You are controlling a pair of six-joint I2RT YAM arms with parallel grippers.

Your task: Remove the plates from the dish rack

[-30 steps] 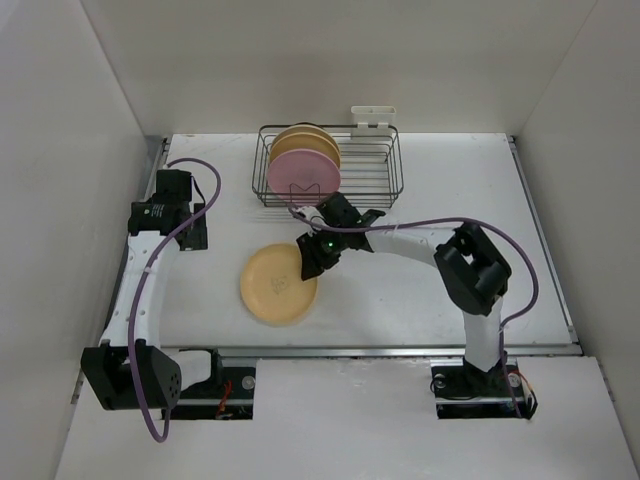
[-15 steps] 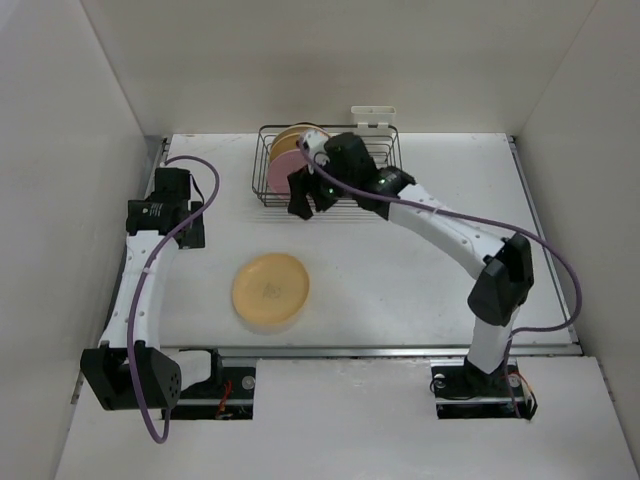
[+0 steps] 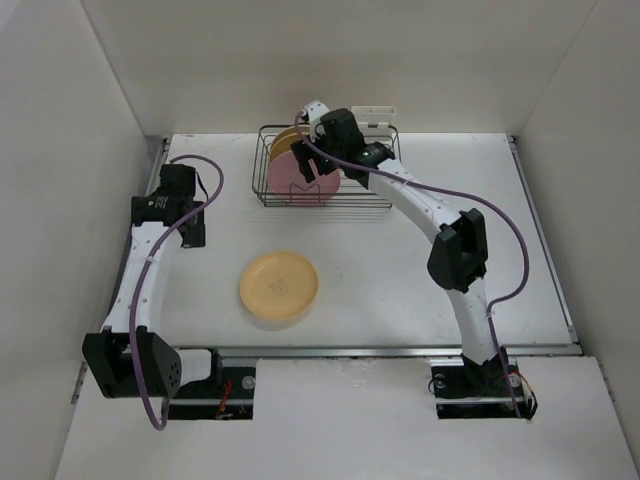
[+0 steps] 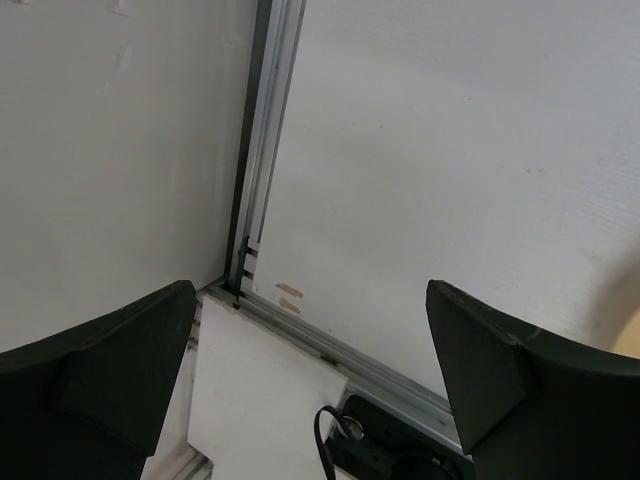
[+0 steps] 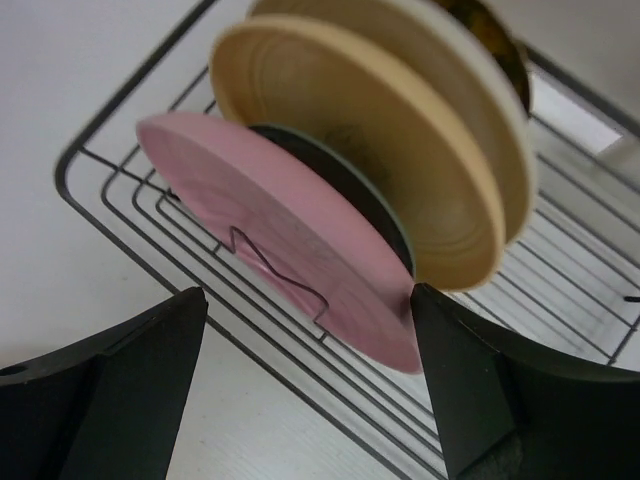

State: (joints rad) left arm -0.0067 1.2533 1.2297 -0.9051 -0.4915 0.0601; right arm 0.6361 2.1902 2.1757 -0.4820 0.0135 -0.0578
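Hovering over the left end of the dish rack (image 5: pixel 118 100), the right tool (image 5: pixel 310 400) is holding its fingers wide apart just above the pink plate (image 5: pixel 290 240), gripping nothing. That plate is standing on edge at the rack's front, with a dark plate (image 5: pixel 340 175), a tan plate (image 5: pixel 380 150) and a cream plate (image 5: pixel 470 70) leaning behind it. A yellow plate (image 3: pixel 279 286) is lying flat on the bench (image 3: pixel 420 290) in front of the rack. The left tool (image 4: pixel 310 400), fingers also spread and empty, is hanging well to the rack's left.
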